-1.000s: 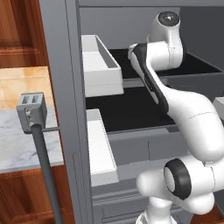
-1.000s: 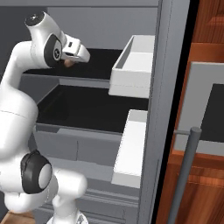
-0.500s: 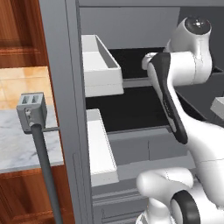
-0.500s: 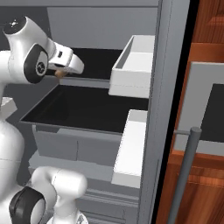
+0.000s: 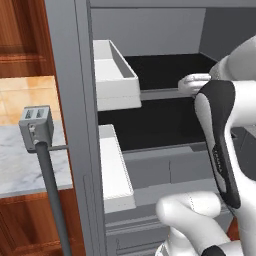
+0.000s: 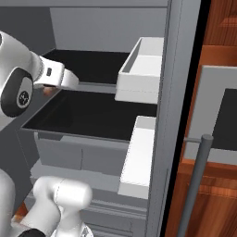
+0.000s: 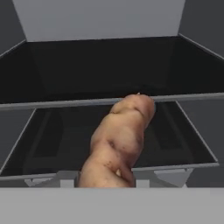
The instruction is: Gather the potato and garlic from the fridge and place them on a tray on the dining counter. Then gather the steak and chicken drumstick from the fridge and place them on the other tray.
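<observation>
Where it rises from the bottom centre of the hand view, the chicken drumstick (image 7: 120, 142) points up and slightly right, lengthwise. It crosses the fridge (image 7: 100, 22) shelf edges. The claw's fingers are hidden; I cannot tell their spread.

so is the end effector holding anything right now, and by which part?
Looks like the chicken drumstick: in the hand view it rises from the end effector, gripped at its near end, the far end sticking out toward the fridge shelves. The fingertips are hidden, so the exact hold cannot be told.

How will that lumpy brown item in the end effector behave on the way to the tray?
The chicken drumstick looks firm, so it should hold its shape. Its rounded, tapering form may pivot in the grip or roll when set down. Its surface looks smooth, possibly slippery.
</observation>
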